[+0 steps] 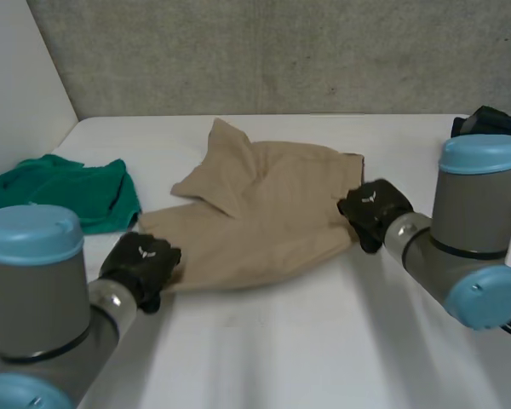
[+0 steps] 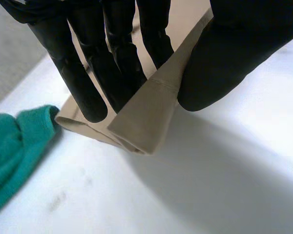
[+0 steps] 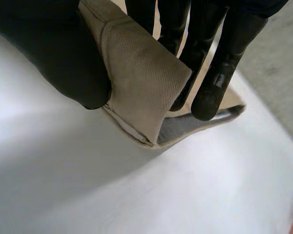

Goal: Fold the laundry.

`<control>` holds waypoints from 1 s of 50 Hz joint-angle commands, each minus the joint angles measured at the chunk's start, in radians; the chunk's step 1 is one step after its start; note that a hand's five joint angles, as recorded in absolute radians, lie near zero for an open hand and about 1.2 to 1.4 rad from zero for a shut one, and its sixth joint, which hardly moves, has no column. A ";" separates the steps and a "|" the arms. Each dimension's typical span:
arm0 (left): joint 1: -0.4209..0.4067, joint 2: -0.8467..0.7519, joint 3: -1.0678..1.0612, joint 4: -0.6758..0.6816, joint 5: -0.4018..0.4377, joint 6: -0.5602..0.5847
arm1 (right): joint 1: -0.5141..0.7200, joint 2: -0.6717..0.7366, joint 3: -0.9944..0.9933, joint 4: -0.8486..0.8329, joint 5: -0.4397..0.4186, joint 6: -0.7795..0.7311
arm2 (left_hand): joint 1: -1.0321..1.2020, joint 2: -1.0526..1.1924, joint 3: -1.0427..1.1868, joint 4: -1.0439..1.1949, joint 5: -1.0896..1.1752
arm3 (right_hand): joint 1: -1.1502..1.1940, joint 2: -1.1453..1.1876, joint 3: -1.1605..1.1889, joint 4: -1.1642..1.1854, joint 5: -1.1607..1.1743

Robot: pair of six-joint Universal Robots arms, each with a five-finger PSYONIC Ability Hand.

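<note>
Closest to me is my left hand (image 1: 140, 268), and it has a tight hold on the tan cloth (image 1: 264, 226). In the left wrist view its thumb (image 2: 224, 63) is on one side of a cloth corner and its fingers (image 2: 88, 83) are on the other. The corner is squeezed between them and stands up a little off the white table (image 1: 289, 341). Just beside those fingertips lies a green cloth (image 1: 68, 192) in a bunched heap, very near the tan cloth, but I cannot tell if the two touch. A little farther from me is my right hand (image 1: 373, 211), and it is clamped on the tan cloth too. In the right wrist view its thumb (image 3: 53, 53) presses a folded corner against its fingers (image 3: 219, 73), and the grey inside of the cloth shows under the fingertips. The tan cloth lies on the table between my two hands, mostly flat, with my left hand at its near corner and my right hand at a corner on the other side. Past both hands, part of the cloth is folded over on itself and comes to a point. Far beyond my right hand, near the back of the table, sits a dark thing (image 1: 490, 123) that I cannot make out, and behind it all is a grey wall (image 1: 281, 51)
</note>
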 commanded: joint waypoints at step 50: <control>-0.085 -0.727 0.957 0.360 0.130 0.260 | -0.165 -0.021 0.087 -0.115 0.037 -0.033 | 0.239 0.196 0.201 0.194 0.245 | 0.367 0.214 0.209 0.189 0.235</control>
